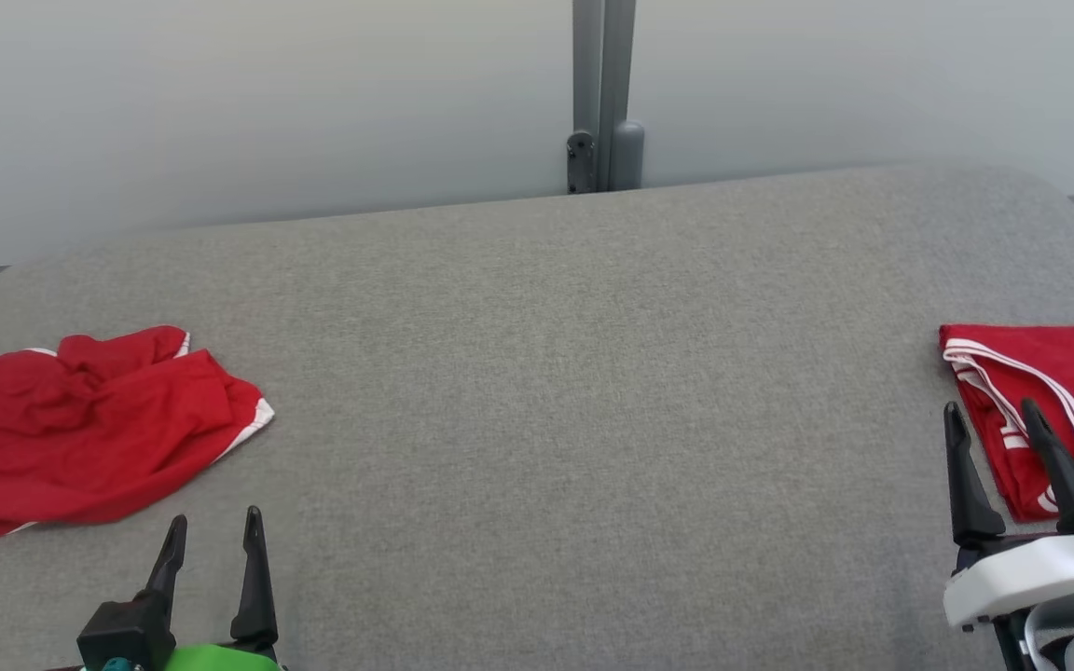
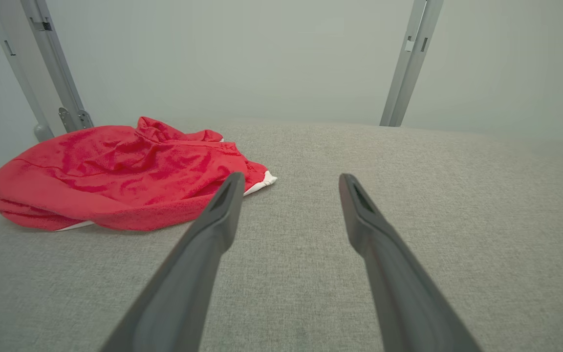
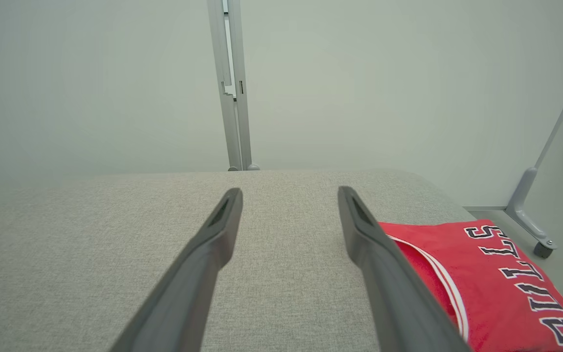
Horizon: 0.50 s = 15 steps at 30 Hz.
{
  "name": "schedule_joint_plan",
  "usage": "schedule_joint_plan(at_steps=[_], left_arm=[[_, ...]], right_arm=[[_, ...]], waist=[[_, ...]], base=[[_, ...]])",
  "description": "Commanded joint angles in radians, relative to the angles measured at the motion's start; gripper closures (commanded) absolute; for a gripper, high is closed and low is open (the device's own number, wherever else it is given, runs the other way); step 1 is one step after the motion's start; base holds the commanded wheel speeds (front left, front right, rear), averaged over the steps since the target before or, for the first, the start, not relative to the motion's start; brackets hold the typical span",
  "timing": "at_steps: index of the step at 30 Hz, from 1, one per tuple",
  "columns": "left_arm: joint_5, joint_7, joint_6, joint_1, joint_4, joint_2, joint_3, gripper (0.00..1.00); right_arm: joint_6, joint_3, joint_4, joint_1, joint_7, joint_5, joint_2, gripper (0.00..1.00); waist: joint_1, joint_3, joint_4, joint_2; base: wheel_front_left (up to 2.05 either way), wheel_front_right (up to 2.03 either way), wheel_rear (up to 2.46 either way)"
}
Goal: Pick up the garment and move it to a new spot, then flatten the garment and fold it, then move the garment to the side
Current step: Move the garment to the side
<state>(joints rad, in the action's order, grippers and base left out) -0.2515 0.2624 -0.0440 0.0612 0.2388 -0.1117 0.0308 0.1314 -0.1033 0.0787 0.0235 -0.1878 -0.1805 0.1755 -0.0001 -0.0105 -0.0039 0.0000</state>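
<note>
Pale wall (image 1: 220, 112) backs a wide grey padded surface (image 1: 574, 373), with a grey post (image 1: 602, 93) rising behind its far edge. A crumpled red garment (image 1: 80, 429) with white trim lies in a loose heap on the surface, ahead and to the left of the left gripper (image 1: 215, 520), near it but apart from it; in the left wrist view the garment (image 2: 115, 176) sits beyond and left of the left finger, whose tip crosses the white hem in the picture. A folded red jersey (image 1: 1059, 391) with white stripes lies flat just to the right of the right gripper (image 1: 991, 408), and in the right wrist view its dark lettering reads BULLS (image 3: 521, 274). The right finger is above the jersey and does not touch it. Both grippers hold their dark fingers spread wide with nothing between them, bare grey fabric showing in each gap.
</note>
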Motion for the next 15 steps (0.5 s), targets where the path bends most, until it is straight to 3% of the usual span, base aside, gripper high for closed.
schedule_joint_plan(at_steps=[1,8,15], left_arm=[[0.012,0.003,-0.007,0.017,0.004,-0.007,-0.004,0.0],[0.033,0.003,-0.035,0.039,0.02,0.012,-0.019,0.0],[0.038,0.003,-0.055,0.045,0.029,0.031,-0.021,0.0]], right_arm=[[-0.001,0.004,0.002,0.028,-0.01,0.009,-0.006,0.0],[-0.001,0.005,0.048,0.106,-0.037,0.03,-0.055,0.0],[-0.002,-0.001,0.074,0.141,-0.057,0.05,-0.086,0.0]], waist=[[0.0001,-0.078,0.084,0.0],[0.0001,-0.102,0.115,0.0],[0.0001,-0.102,0.103,0.0]], base=[[0.0,0.0,0.0],[0.0,0.0,0.0],[0.0,0.0,0.0]])
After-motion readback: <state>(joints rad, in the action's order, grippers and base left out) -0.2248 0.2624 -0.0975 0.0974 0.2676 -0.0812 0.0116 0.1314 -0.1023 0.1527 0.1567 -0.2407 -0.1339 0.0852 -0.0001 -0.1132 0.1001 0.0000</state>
